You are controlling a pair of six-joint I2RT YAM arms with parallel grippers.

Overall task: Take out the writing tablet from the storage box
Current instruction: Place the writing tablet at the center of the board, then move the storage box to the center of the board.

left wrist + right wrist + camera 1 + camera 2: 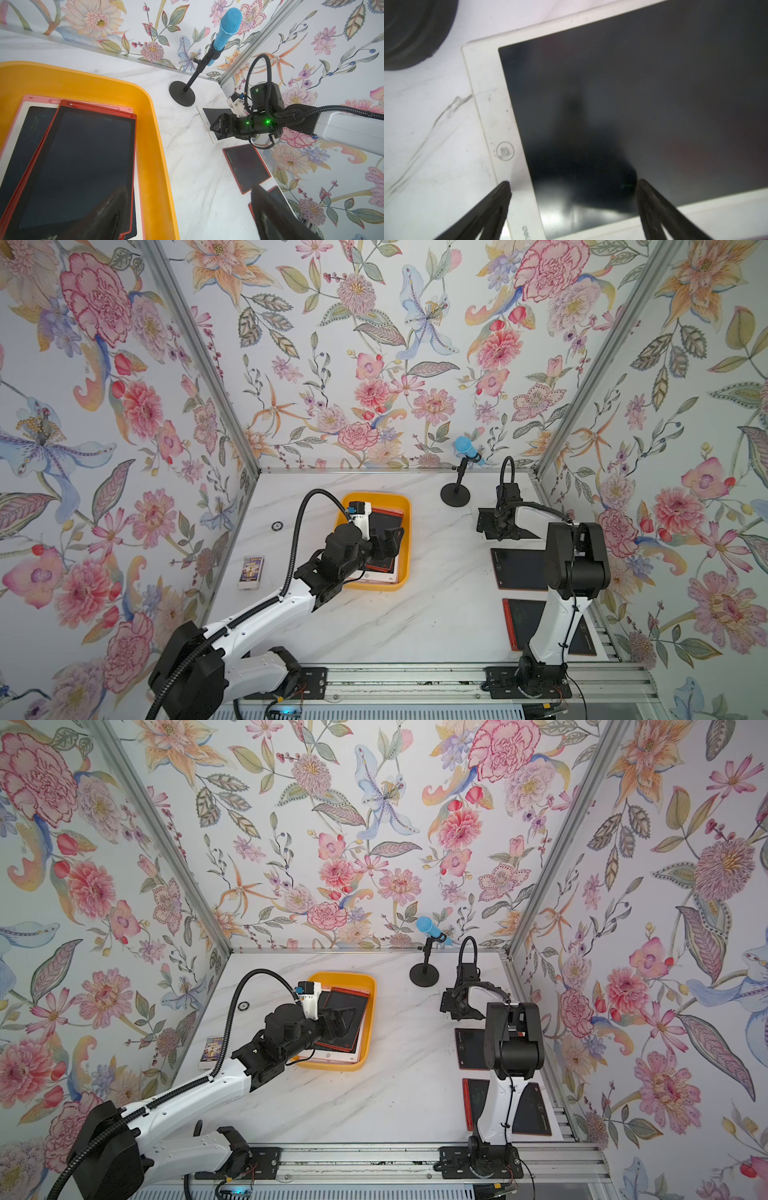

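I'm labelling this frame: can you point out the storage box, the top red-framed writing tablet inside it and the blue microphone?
storage box (407, 543): a top view, bare yellow side wall.
red-framed writing tablet (83, 166): left wrist view, middle of its dark screen.
blue microphone (230, 20): left wrist view, mesh head.

a white marble-patterned surface (432, 614) sits enclosed by floral wallpaper walls (365, 344). a blue microphone (465, 448) tilts on a black stand (455, 494) with a round base near the back wall. a small printed box (251, 572) lies by the left wall, with a small black ring (277, 526) farther back, apart from it.
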